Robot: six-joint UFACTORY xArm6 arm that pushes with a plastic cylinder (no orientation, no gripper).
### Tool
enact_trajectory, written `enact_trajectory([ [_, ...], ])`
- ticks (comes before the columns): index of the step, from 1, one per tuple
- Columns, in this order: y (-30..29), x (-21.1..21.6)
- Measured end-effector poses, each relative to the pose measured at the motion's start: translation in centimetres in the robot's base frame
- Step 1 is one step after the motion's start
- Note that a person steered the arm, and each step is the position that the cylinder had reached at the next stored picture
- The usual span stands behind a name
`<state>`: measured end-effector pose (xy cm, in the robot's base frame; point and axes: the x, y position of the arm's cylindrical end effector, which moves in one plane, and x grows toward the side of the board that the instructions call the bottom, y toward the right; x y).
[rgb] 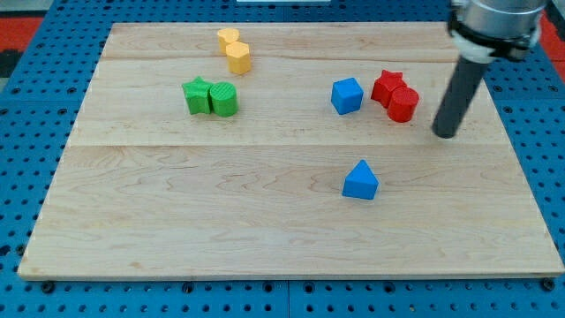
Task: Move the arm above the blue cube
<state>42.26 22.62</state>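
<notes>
The blue cube (347, 95) sits on the wooden board (221, 203), right of centre near the view's top. My tip (446, 134) is to the right of it and slightly lower, with the red blocks between them. A red star (386, 85) and a red cylinder (403, 104) touch each other just right of the blue cube. The rod rises from the tip to the view's top right corner.
A blue triangular block (360, 181) lies below the blue cube. A green star (198, 94) and a green cylinder (224, 99) sit together at the left. Two yellow blocks (235, 50) sit together near the top edge. A blue pegboard (26, 132) surrounds the board.
</notes>
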Motion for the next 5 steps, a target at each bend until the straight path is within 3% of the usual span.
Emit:
enact_trajectory([
  [3, 2.5, -13.5],
  [5, -6.7, -16.6],
])
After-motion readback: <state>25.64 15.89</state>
